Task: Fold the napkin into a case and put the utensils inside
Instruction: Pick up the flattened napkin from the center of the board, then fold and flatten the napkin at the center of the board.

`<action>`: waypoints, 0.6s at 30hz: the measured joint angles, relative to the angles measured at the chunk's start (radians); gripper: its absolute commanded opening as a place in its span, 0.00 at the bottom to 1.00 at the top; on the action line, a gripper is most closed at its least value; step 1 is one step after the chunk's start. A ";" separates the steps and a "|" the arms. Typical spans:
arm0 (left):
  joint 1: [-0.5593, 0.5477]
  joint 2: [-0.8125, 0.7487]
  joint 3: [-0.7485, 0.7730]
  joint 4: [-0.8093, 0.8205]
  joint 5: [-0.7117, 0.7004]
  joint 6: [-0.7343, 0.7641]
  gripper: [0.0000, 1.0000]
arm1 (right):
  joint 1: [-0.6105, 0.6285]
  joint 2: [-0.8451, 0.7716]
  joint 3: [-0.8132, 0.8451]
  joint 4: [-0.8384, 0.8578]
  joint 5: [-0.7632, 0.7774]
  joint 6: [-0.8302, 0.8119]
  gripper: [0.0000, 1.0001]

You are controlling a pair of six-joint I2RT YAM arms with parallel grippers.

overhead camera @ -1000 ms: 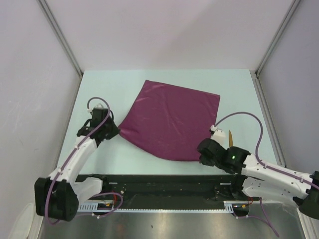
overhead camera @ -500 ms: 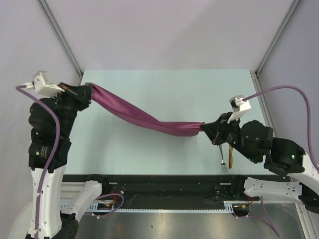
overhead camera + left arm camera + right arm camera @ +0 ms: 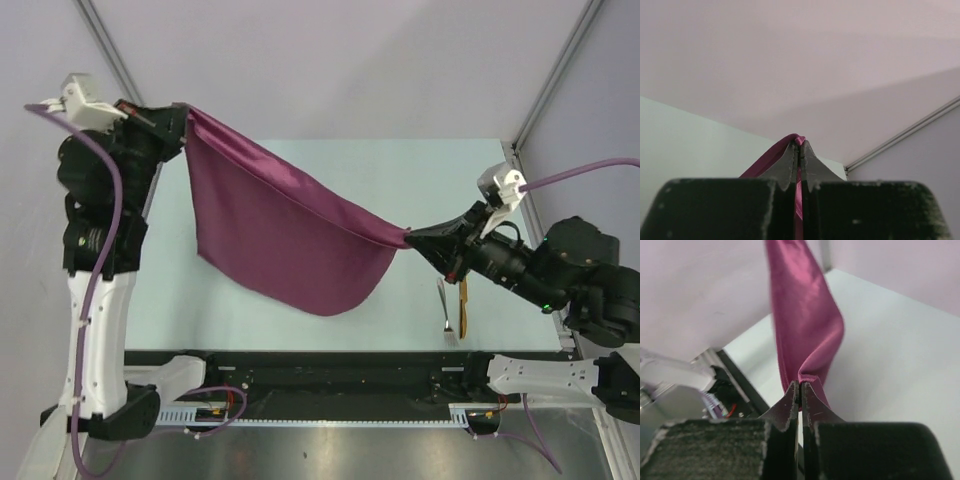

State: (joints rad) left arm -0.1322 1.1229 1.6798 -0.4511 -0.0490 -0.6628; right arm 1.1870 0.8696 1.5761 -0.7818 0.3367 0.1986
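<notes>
— What has been changed?
— A corner is pinched in the left pincer (image 3: 183, 113), upper left, another in the right pincer (image 3: 409, 237), right of centre; the napkin (image 3: 280, 235) has been raised off the bench (image 3: 420, 175) and opened out.
— Its look?
— A glossy plum sheet, sagging mid-frame; no fold is made yet.

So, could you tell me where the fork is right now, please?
In the top view the fork lies on the table's right side near the front edge, just left of the golden piece, below the right gripper.
</notes>
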 measured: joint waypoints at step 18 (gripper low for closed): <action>0.001 -0.302 0.000 0.120 -0.076 0.016 0.00 | 0.000 -0.018 0.018 0.005 -0.332 -0.034 0.00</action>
State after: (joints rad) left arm -0.1314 0.8211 1.6802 -0.3309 -0.1253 -0.6464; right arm 1.1870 0.8516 1.5940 -0.7765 0.0051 0.1642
